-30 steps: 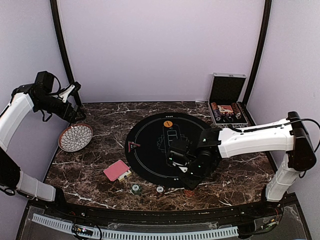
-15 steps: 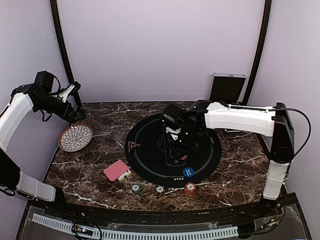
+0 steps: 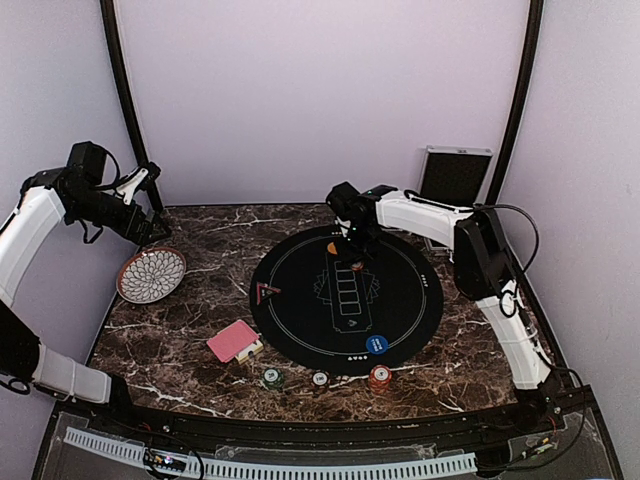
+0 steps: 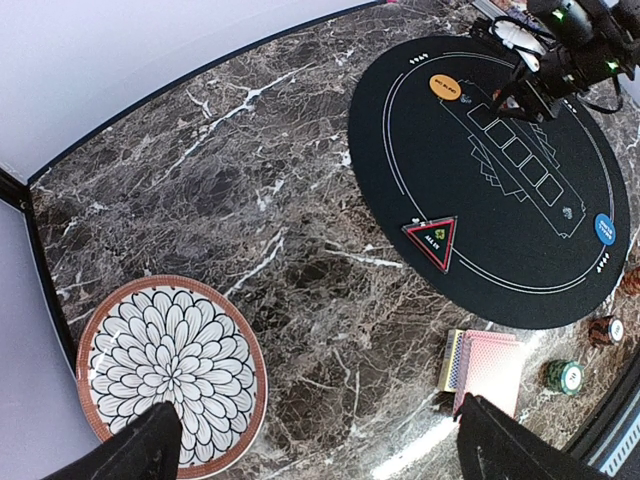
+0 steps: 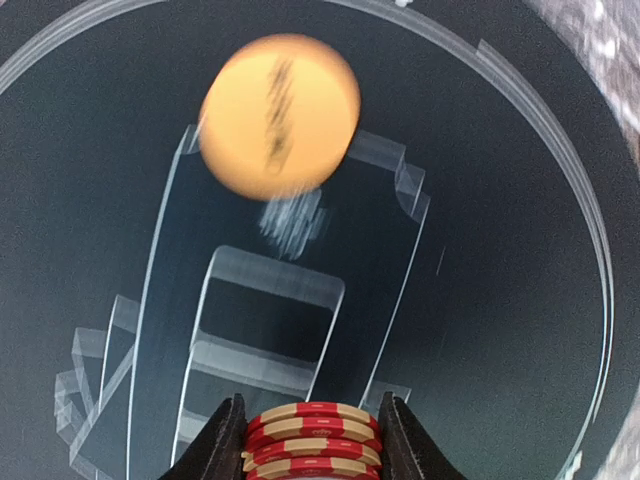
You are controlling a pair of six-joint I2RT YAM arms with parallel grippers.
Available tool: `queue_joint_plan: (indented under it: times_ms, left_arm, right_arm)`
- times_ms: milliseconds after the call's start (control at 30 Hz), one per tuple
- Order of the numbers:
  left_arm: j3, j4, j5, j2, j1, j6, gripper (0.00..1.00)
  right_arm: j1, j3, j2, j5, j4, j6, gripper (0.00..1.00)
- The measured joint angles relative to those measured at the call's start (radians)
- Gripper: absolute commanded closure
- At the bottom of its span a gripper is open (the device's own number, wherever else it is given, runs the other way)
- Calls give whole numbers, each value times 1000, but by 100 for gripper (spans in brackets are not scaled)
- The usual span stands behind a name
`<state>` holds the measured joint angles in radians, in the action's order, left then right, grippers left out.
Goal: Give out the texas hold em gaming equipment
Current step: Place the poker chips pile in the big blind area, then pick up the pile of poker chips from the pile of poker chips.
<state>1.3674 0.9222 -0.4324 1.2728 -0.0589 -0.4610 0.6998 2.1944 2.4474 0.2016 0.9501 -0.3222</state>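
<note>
The right gripper (image 5: pixel 312 445) pinched a flat stack of red, cream-edged round poker chips (image 5: pixel 312 420) over the round black mat's (image 5: pixel 500 300) far side, a round orange disc (image 5: pixel 280 115) just beyond its fingertips, while the distant left gripper (image 4: pixel 325 445) hung spread.

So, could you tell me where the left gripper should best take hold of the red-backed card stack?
Probably across its long edges, from straight above: the card stack lies flat on the table, so only its thin sides give the open left gripper purchase.
</note>
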Motion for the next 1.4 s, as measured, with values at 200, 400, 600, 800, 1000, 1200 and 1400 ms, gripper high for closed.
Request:
queue_joint_plan:
  times_ms: [200, 400, 600, 800, 1000, 1200, 1400]
  left_arm:
    - [-8, -1, 0, 0, 0, -1, 1]
    - [-9, -1, -1, 0, 0, -3, 1]
    - [-9, -1, -1, 0, 0, -3, 1]
    - [-9, -1, -1, 0, 0, -3, 1]
    - [-9, -1, 0, 0, 0, -3, 1]
    - [-9, 0, 0, 0, 0, -3, 1]
    - [-9, 1, 4, 0, 0, -5, 1]
  right_arm:
    - [-61, 97, 98, -8, -23, 8, 94]
    - [-77, 99, 106, -37, -72, 14, 79]
    - [-81, 99, 111, -48, -90, 22, 51]
    - [-81, 106, 115, -49, -108, 34, 35]
    - [-81, 132, 117, -49, -114, 51, 36]
    - [-70, 10, -1, -44, -127, 57, 32]
    - [31, -368, -393, -17, -174, 48, 20]
